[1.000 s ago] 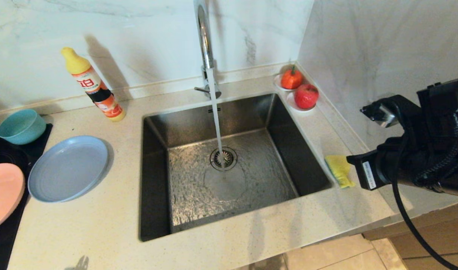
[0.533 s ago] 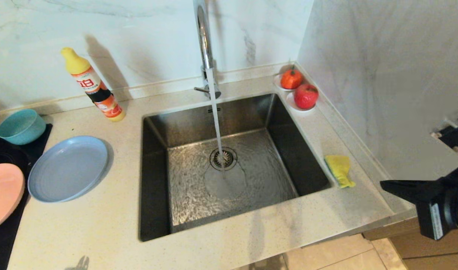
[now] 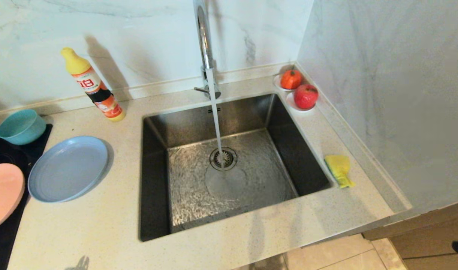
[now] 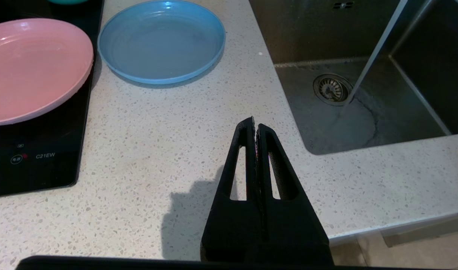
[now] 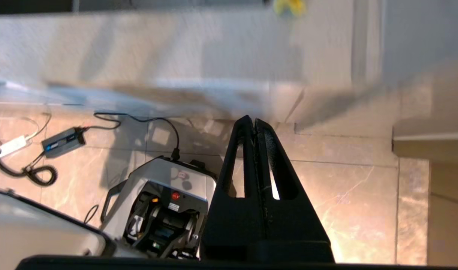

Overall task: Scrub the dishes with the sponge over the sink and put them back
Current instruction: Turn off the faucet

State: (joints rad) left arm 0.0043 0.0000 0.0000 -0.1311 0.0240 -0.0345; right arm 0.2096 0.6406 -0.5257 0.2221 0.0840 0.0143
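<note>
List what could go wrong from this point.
1. Water runs from the tap into the sink with no dish under it, so it may be wasted.
2. The pink plate overhangs the black cooktop, so a nudge might tip it.
3. Both the left gripper and right gripper are shut, far from the sponge.

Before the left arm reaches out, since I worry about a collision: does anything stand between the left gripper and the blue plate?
Nothing visible does. Bare counter lies between the shut left gripper and the blue plate; the pink plate sits off to one side.
</note>
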